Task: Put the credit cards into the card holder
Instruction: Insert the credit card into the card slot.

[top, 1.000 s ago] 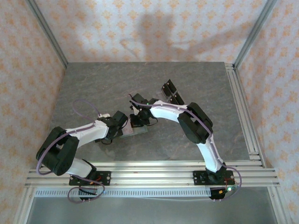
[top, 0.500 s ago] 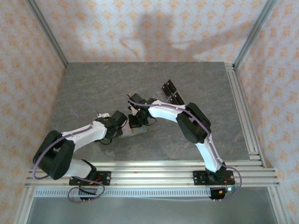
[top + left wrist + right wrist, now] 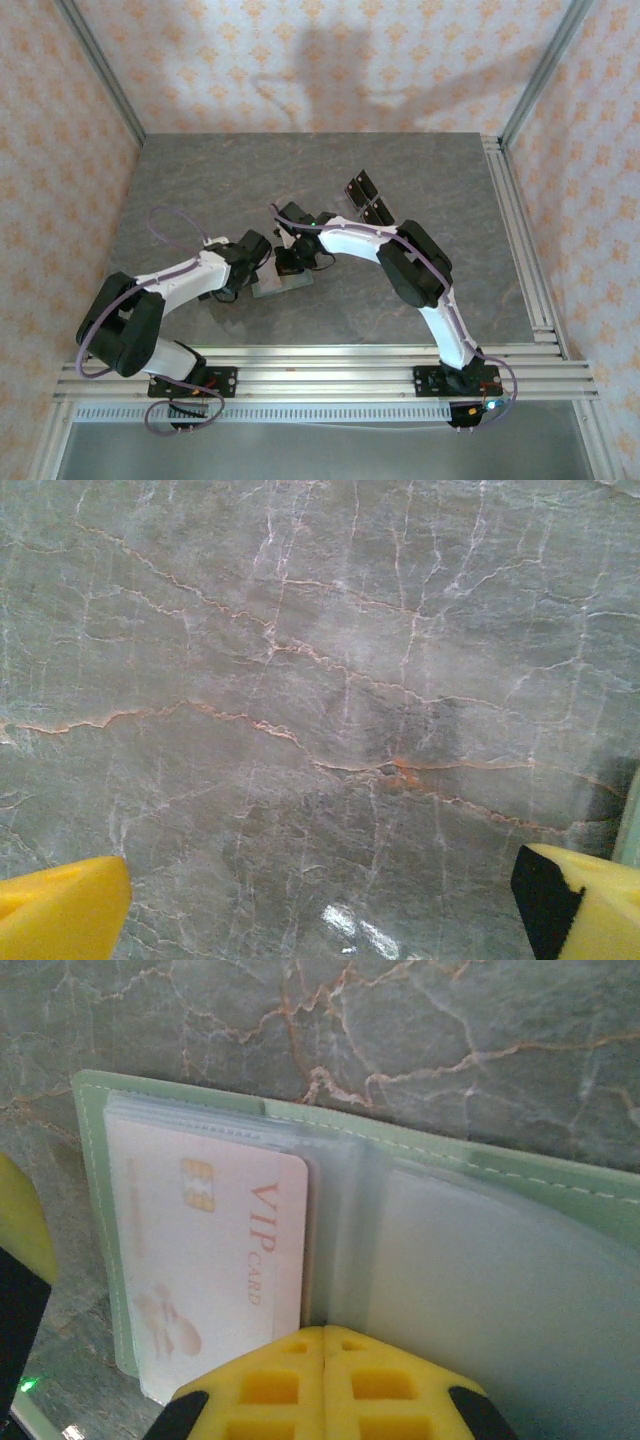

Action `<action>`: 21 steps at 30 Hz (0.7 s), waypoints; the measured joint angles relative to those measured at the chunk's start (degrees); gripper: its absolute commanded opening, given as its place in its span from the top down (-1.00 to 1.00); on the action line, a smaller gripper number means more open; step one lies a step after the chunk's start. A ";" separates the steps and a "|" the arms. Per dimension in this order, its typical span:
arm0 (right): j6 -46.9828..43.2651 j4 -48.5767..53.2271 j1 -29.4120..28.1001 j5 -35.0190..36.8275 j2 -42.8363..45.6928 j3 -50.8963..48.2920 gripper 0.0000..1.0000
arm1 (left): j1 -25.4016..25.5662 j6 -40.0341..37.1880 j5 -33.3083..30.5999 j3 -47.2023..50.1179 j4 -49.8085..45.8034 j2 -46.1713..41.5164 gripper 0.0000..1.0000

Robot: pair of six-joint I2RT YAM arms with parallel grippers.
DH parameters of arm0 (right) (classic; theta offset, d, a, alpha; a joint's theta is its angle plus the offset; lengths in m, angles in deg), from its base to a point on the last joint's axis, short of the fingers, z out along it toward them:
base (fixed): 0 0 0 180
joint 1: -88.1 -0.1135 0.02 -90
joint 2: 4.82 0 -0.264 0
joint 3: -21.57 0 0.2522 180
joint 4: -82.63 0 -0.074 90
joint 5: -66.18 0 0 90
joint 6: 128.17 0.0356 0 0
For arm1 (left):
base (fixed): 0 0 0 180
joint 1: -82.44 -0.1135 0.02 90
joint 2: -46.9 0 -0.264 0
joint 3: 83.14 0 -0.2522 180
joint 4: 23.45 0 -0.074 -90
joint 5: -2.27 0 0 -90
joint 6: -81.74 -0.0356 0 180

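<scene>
Right gripper (image 3: 325, 1345) clenched, tips meeting over the centre fold of the card holder (image 3: 540, 1175), which lies open on the table (image 3: 300, 680) with 1 credit card (image 3: 215, 1260) in a clear sleeve (image 3: 480, 1270); left gripper (image 3: 320, 910) fully released just beside it.

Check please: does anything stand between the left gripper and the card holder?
Nothing visible does. Bare table lies between the open left gripper and the green edge of the holder to its right. The right gripper, shut, sits at the holder's fold.
</scene>
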 measured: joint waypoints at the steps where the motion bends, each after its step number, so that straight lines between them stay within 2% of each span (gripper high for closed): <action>1: 0.00 -0.22 0.04 -0.22 0.02 -0.13 1.00 | 0.00 0.00 0.07 0.02 0.02 0.02 -1.00; 21: 0.04 -3.02 0.79 -2.36 0.66 -2.27 1.00 | 0.00 0.96 4.20 5.51 9.05 0.09 -0.99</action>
